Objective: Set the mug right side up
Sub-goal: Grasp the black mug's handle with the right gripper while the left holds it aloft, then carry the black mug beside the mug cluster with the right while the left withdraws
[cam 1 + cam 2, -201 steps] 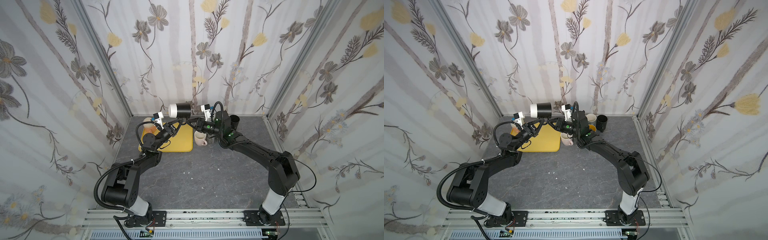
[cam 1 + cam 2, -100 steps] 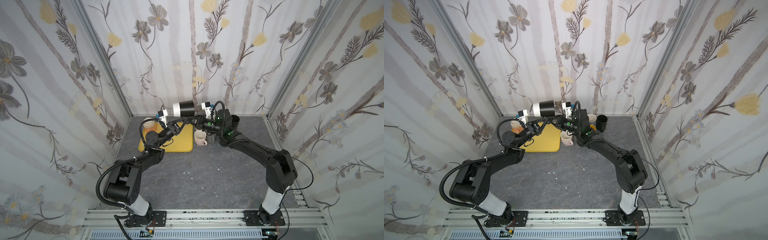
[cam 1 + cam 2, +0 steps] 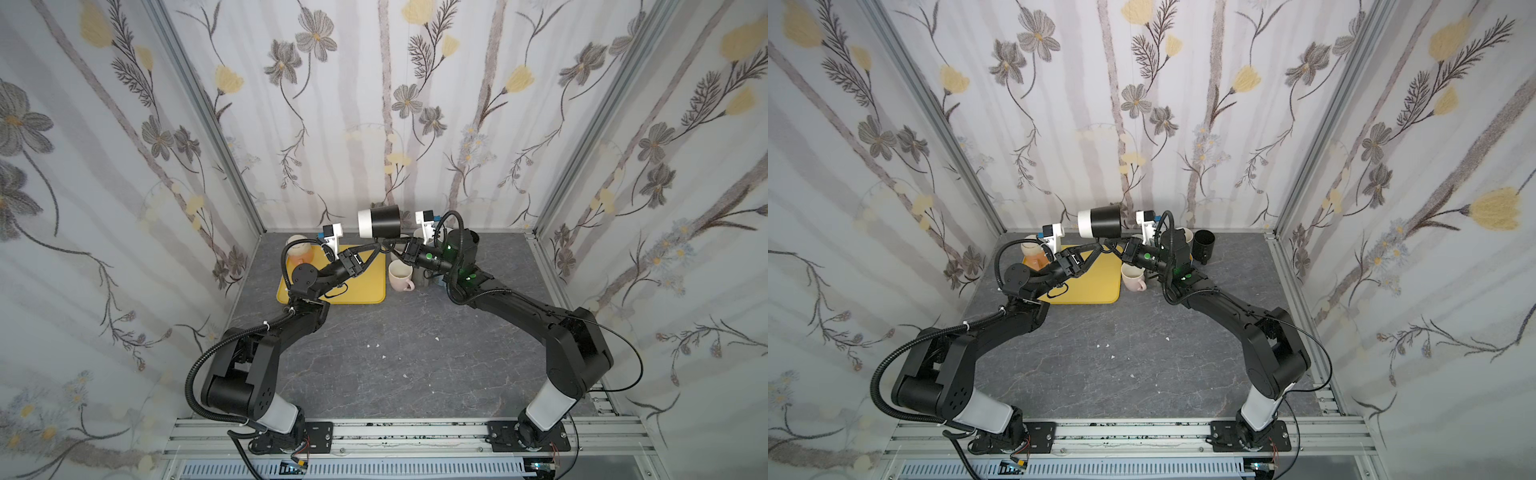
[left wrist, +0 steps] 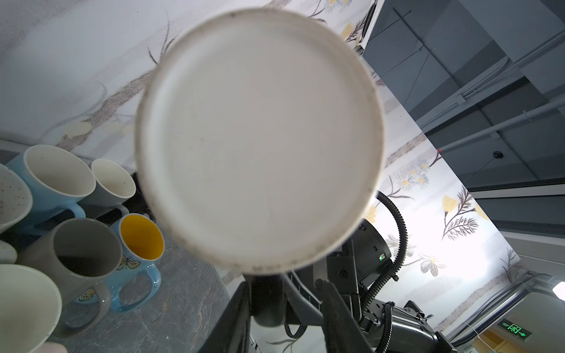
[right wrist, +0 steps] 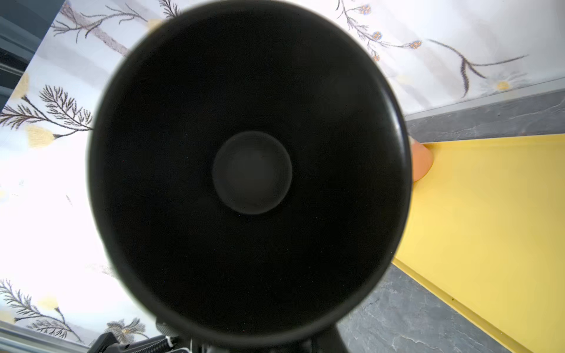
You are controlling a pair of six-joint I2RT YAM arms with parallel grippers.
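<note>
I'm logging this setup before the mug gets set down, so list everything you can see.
black mug: one, black with a white base, on its side in the air between the grippers
tray: one, yellow, back left of the table
orange mug: one, tray's far left corner
pink mug: one, upright beside the tray
other mugs: at least five, blue, grey, cream, black, clustered at the back
table: one, grey
left gripper: open, at the handle
right gripper: shut on the black mug
</note>
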